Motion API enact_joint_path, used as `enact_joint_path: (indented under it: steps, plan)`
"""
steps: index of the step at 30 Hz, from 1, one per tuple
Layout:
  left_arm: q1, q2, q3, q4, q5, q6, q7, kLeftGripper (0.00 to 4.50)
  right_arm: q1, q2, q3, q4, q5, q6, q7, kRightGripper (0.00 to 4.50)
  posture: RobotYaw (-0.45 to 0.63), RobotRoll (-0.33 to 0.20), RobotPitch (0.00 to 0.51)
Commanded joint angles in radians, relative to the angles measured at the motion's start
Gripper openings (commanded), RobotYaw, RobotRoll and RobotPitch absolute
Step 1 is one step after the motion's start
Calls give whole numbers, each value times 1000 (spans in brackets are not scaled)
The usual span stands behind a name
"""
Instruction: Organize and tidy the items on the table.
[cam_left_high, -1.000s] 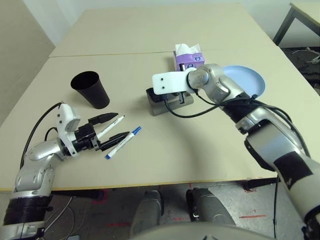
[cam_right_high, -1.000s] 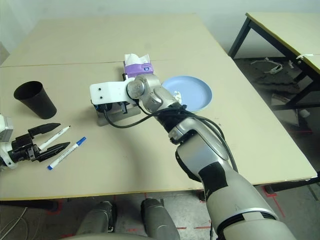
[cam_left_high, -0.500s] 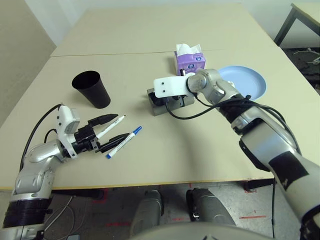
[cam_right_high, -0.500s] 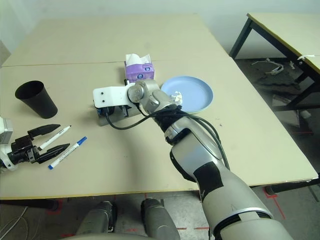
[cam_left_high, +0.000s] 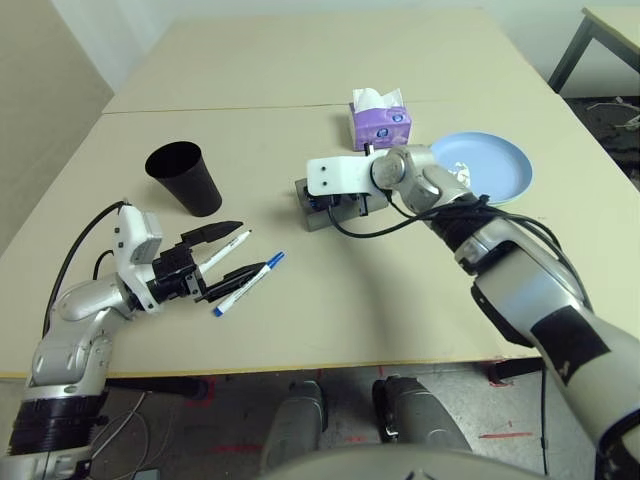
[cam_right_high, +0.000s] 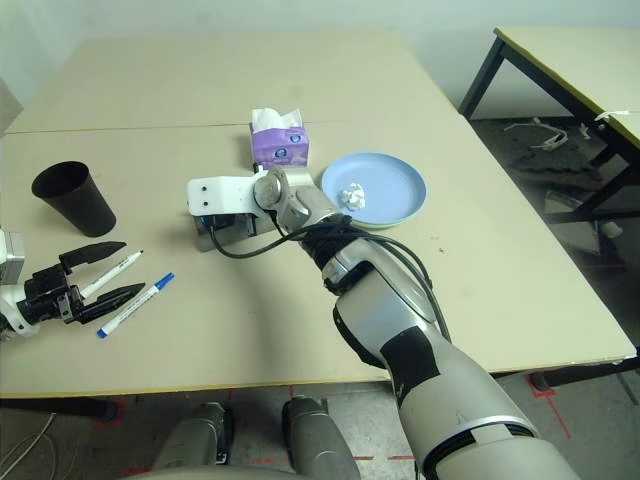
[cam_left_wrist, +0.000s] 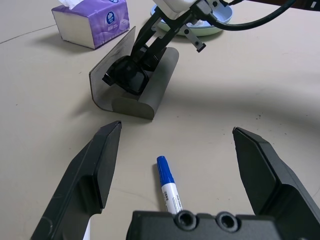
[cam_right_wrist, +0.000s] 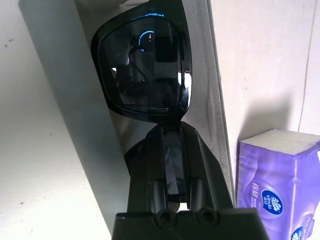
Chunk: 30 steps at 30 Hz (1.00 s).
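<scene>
Black sunglasses (cam_right_wrist: 142, 65) lie in the open grey glasses case (cam_left_high: 322, 213), with my right gripper (cam_right_wrist: 167, 134) shut on their folded arms. My left gripper (cam_left_wrist: 176, 130) hovers open low over the table (cam_left_high: 300, 90). The blue-capped white marker (cam_left_wrist: 167, 182) lies between its fingers. The black-capped marker (cam_left_high: 222, 254) lies beside it, under the finger nearer the black cup (cam_left_high: 185, 178). The cup stands upright just beyond that gripper. A white paper wad (cam_right_high: 351, 194) sits on the blue plate (cam_right_high: 395, 180) to the right of the case.
A purple tissue box (cam_left_high: 379, 122) stands just behind the glasses case. A seam crosses the table behind it. A second table (cam_right_high: 580, 50) stands apart at the far right. My right forearm reaches across the table's middle right.
My right arm has swung aside, uncovering the paper wad on the plate, and its gripper has settled slightly lower with the sunglasses. The left gripper has hardly moved.
</scene>
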Motion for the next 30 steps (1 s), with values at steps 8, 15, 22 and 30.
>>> enact_joint_path:
  steps: [8,15,22,30]
  plan:
    - [-22,-1,-7,49,23,-11,-14,4500,64,-28,-24,-159,41,66,168,492,-15,0,118]
    - [-35,-3,-10,70,33,-17,-20,4500,30,-27,-58,-159,54,43,141,2875,-24,0,116]
    - [-40,-5,-11,78,38,-20,-21,4500,5,-65,-133,-321,135,136,235,4458,-26,0,113]
    - [-35,-10,-3,76,38,-20,-8,4500,115,-224,-425,-815,466,560,394,4458,-20,0,111]
